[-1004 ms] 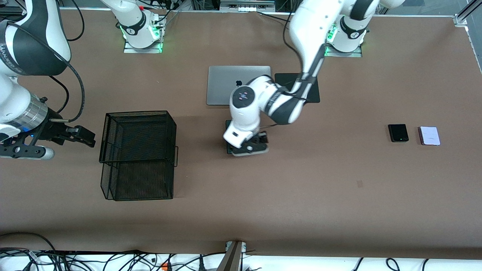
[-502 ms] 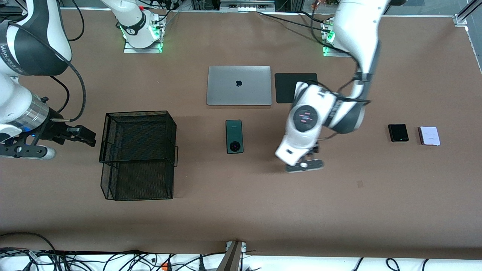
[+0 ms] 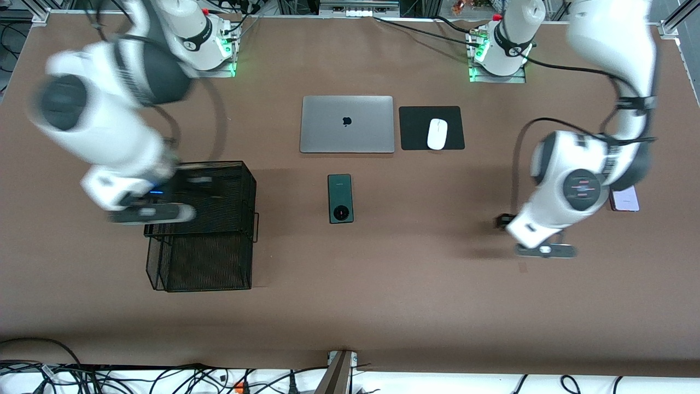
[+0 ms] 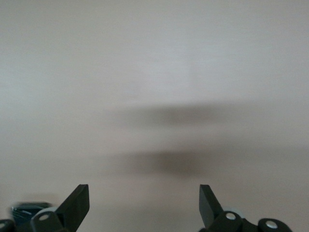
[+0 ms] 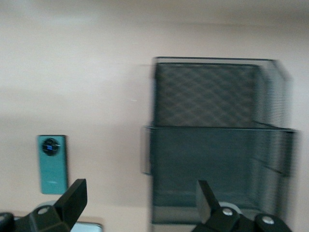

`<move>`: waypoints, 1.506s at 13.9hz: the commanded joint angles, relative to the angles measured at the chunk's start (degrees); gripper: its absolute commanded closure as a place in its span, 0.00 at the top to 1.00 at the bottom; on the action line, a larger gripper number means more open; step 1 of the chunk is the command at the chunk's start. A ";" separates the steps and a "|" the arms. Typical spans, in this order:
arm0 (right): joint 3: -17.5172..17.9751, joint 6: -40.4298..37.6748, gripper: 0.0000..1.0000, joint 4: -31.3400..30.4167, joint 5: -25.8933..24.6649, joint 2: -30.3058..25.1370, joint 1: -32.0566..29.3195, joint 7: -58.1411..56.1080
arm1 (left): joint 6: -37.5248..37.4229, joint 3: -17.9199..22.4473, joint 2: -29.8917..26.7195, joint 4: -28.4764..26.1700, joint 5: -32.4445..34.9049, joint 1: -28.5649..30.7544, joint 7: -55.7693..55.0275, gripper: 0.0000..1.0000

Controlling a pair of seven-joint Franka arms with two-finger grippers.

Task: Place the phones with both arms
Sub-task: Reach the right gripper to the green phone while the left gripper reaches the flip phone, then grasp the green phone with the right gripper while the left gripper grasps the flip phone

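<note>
The right gripper (image 3: 150, 213) hangs over the black wire basket (image 3: 199, 224), its fingers (image 5: 72, 198) wide apart and holding nothing. Next along the table (image 3: 350, 273) lies the long dark-green phone (image 3: 340, 198), flat, nearer to the front camera than the silver laptop (image 3: 346, 124). A white mouse (image 3: 437, 133) sits on a black pad (image 3: 454, 115). The left gripper (image 3: 544, 250) hangs over bare table, fingers (image 4: 77, 203) wide apart and empty. The pale-lilac phone (image 3: 626, 200) peeks out beside that arm.
</note>
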 commanded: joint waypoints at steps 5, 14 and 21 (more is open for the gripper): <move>-0.38 14.82 1.00 1.90 0.56 14.48 11.84 10.31 | 16.62 -1.22 -8.06 -17.68 1.57 12.54 12.45 1.00; -0.38 21.97 1.00 1.81 0.47 25.04 18.44 10.41 | 32.46 -1.30 -8.24 -29.30 1.48 23.18 18.70 1.00; -0.38 23.29 1.00 1.72 0.20 26.45 19.06 5.59 | 36.96 -1.39 -8.07 -34.58 0.69 25.47 15.19 1.00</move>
